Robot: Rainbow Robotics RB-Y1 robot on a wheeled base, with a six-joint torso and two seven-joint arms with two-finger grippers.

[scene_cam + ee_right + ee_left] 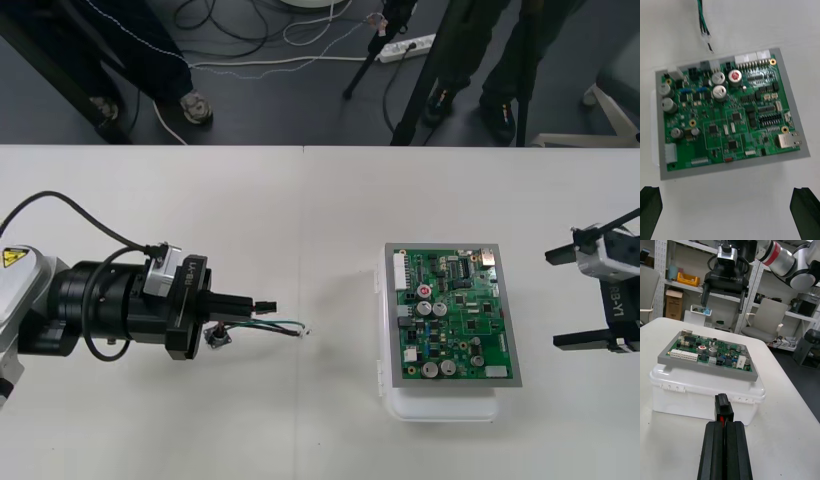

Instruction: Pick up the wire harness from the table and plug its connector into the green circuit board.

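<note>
The right claw (721, 307) bears "RB-Y1"; a yellow warning sign (11, 257) marks the left arm (28, 295).

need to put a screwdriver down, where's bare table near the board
Bare table runs along the far edge, and a strip lies between the harness and the board. Crowded: the gap between board and open right gripper, and around the left gripper, shut on the plug.
</note>
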